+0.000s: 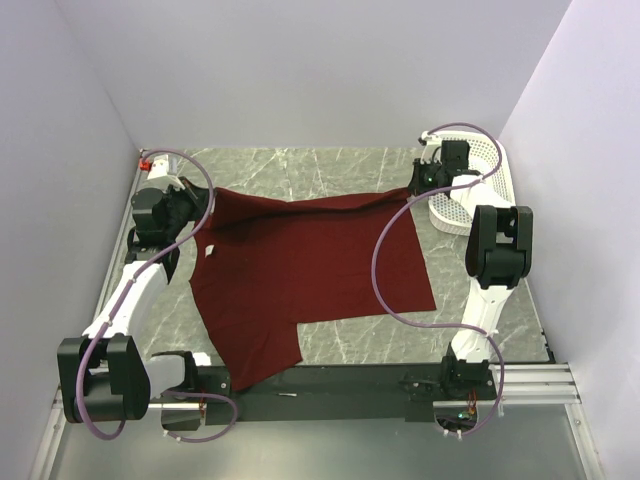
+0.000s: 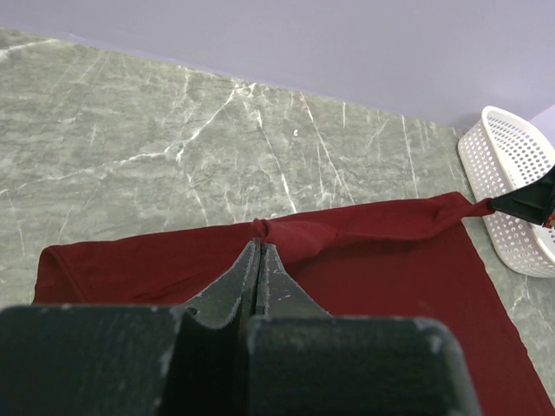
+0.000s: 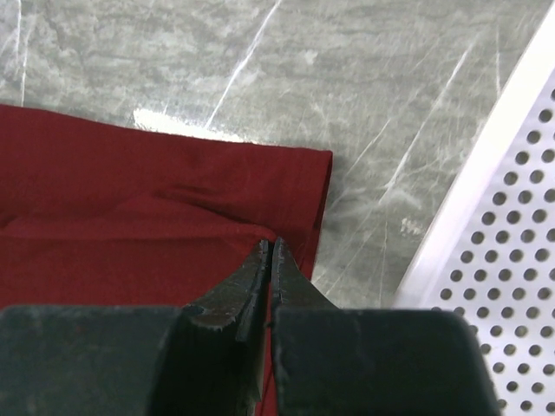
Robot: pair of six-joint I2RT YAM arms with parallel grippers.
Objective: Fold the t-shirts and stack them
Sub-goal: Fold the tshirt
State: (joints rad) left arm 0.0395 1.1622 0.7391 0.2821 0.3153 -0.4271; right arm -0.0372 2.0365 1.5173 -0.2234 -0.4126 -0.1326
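Stretching across the grey marble desk (image 1: 300,165), a maroon t-shirt (image 1: 310,275) lies mostly flat, its far edge drawn into a taut, rope-like ridge between two arms. The left pincer (image 2: 260,250) is clamped shut on a bunched pinch of that edge. The right pincer (image 3: 270,247) is likewise closed on the cloth close to its far right corner, just beside the white mesh basket (image 3: 512,286). A near corner of the shirt lies over the dark rail (image 1: 350,380). Light, limp cotton, it looks likely to sag and crease wherever unsupported, so hems, corners and shoulder seams appear the surest holds.
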